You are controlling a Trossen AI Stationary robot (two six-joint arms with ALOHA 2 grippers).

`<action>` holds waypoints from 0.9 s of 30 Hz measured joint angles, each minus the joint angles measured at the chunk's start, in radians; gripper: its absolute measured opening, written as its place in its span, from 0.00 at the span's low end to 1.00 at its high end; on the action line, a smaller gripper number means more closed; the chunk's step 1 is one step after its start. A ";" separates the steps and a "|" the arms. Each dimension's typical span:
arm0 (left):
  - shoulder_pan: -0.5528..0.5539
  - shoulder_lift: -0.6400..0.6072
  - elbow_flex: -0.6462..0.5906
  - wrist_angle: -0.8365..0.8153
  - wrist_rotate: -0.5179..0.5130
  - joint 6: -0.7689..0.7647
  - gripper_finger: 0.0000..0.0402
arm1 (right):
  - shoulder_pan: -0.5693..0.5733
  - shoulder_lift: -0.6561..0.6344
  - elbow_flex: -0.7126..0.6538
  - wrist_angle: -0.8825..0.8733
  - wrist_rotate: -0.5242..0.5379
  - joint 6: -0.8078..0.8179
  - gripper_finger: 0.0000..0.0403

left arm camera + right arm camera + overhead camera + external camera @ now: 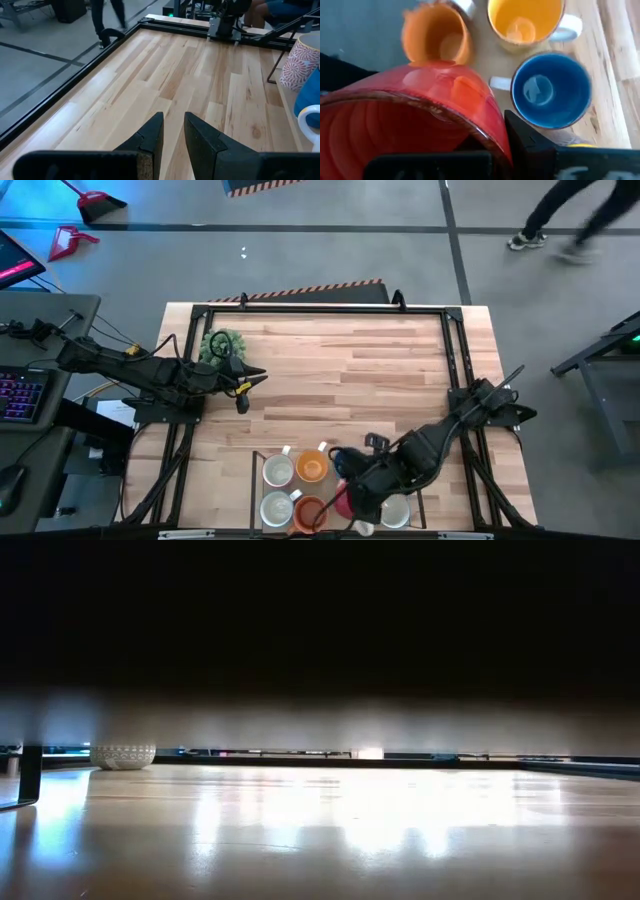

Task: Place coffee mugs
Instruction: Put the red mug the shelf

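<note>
The wooden table (380, 370) carries the whole scene, and places below are given relative to the cluster of coffee mugs (296, 485) at its near edge. Left arm: waits far from the cluster, at the table's far left corner, just beside the green potted plant (222, 345); the left gripper (172, 131) hangs above bare boards with its fingers a narrow gap apart and nothing between them. Right arm: reaches from the right side of the table down onto the right end of the cluster. The right gripper (348, 492) is clamped on the rim of the red mug (415, 117), which fills its wrist view and sits tilted above the other mugs. Beside the red mug, in the same view, stand a blue mug (551, 91), an orange mug (436, 36) and a mug with a yellow-orange interior and pale handle (525, 21). In the overhead view two pale mugs (277, 471) and two orange ones (312, 467) form the left part of the cluster. Step in hand, as judged: the red mug is being carried at the cluster, either toward or away from its spot; which cannot be told. The next move calls for keeping the mug clear of the blue mug's rim and holding it level before any release.
</note>
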 joint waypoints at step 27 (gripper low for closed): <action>0.000 0.000 0.000 0.000 0.000 0.000 0.17 | -0.002 0.232 0.000 0.003 -0.141 0.007 0.00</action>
